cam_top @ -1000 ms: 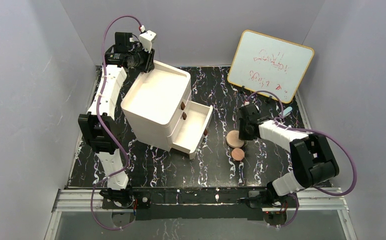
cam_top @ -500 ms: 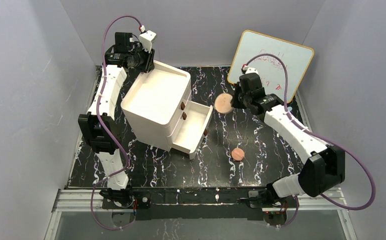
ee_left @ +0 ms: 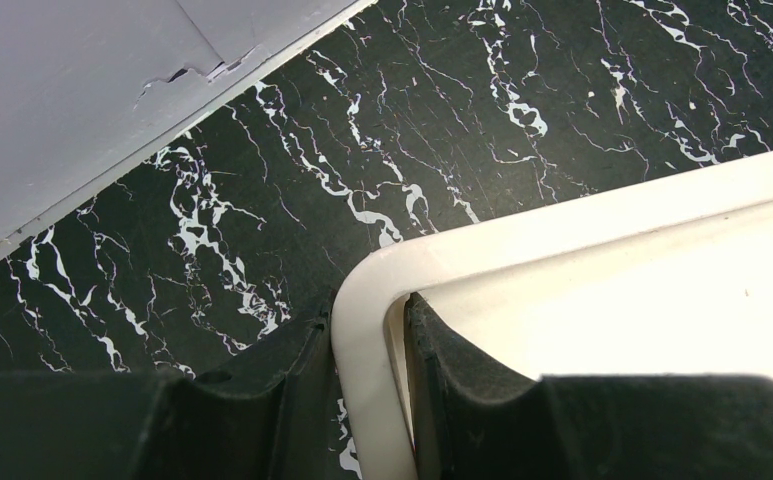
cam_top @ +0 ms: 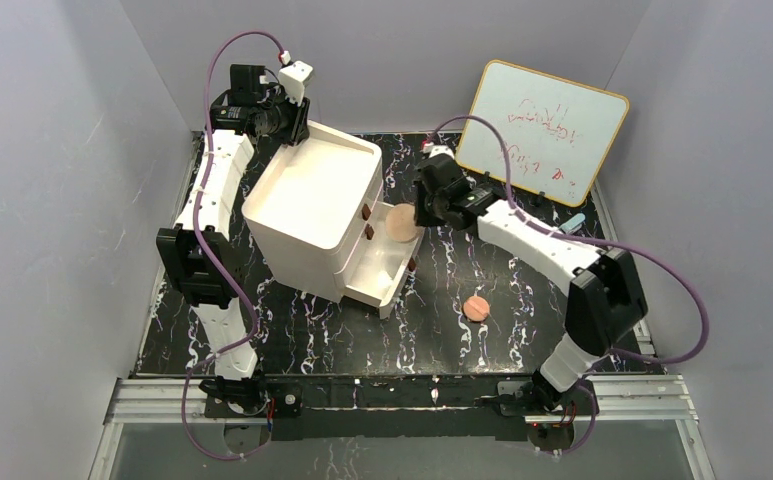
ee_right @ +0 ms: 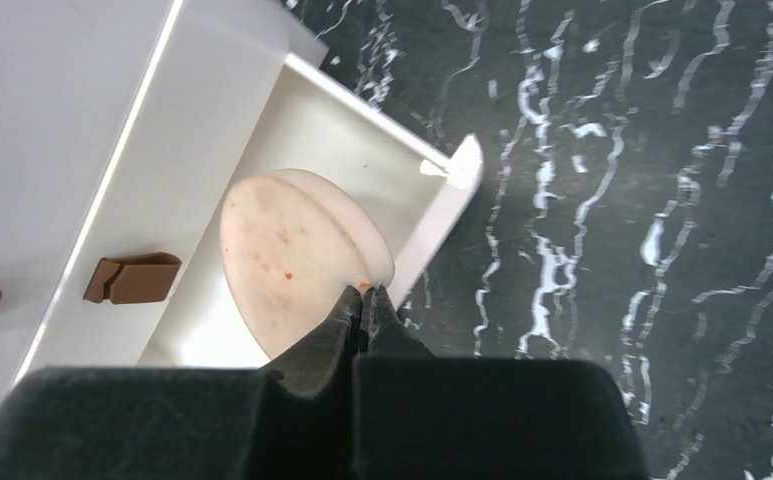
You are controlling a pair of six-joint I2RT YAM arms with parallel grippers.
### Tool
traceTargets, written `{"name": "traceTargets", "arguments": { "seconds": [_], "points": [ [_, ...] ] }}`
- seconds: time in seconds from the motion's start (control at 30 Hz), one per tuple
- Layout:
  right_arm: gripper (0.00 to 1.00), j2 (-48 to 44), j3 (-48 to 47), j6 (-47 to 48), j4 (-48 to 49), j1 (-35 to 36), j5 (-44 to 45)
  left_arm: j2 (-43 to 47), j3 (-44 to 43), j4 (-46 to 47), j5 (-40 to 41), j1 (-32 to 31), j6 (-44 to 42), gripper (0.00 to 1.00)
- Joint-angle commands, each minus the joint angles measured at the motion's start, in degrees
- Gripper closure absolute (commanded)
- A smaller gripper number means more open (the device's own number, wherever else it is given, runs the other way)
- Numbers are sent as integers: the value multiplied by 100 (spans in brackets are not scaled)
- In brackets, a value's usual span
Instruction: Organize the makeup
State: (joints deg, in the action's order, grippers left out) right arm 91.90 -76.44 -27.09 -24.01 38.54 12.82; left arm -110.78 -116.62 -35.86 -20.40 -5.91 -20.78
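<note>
The right claw pinches the larger disc by its edge over the open drawer; the left claw clamps the drawer unit at its far-left corner; the smaller disc lies on the bench

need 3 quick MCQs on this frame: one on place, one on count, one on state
1. Where is the big disc?
A. lying on the mat
B. above the open drawer, in the right end effector
C. on the organizer's top

2. How many discs lie on the mat?
A. none
B. two
C. one

3. What is the left end effector doing?
A. shut on the organizer's rim
B. open in the air
C. holding a disc

Key:
1 B, the right wrist view shows it pinched by its edge over the drawer.
2 C, only the small disc lies there.
3 A, the left wrist view shows the rim corner clamped.
</note>
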Motion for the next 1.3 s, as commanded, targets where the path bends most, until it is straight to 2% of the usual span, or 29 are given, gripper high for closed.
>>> {"name": "traceTargets", "arguments": {
  "seconds": [0.0,0.23,0.3,0.37,0.4,0.6,0.77,0.9,1.07,1.13,1.2,1.23,1.27],
  "points": [
    [99,354,-411,-168,222,351,133,35,148,-153,18,55,-418,100],
    [97,809,-500,-257,376,553,4,57,163,-158,-6,51,-419,100],
    [63,877,-551,-223,344,568,-14,65,173,-154,-7,55,-419,100],
    [15,865,-603,-115,291,566,37,78,174,-158,-3,55,-418,100],
    [3,823,-614,-45,257,566,143,85,182,-146,-3,55,-426,100],
    [1,-80,-369,704,140,562,1515,107,233,-141,-2,55,-427,100],
    [2,-1275,326,1139,-51,518,2071,108,227,-141,8,55,-427,100],
    [2,-1902,964,637,-690,468,2249,85,218,-141,10,55,-419,100],
    [3,-2186,1674,-988,-2096,409,2353,57,177,-140,-7,55,-385,100],
    [7,-2382,2058,-1493,-2184,409,2139,57,164,-137,-21,55,-369,100],
    [16,-2592,2461,-1832,-2120,409,1899,54,168,-141,-26,55,-358,100],
    [28,-2676,2625,-2009,-2125,408,1833,54,174,-141,-30,55,-357,100],
    [35,-2769,2773,-2146,-2122,401,1783,55,174,-141,-26,55,-357,100]
  ]
}}
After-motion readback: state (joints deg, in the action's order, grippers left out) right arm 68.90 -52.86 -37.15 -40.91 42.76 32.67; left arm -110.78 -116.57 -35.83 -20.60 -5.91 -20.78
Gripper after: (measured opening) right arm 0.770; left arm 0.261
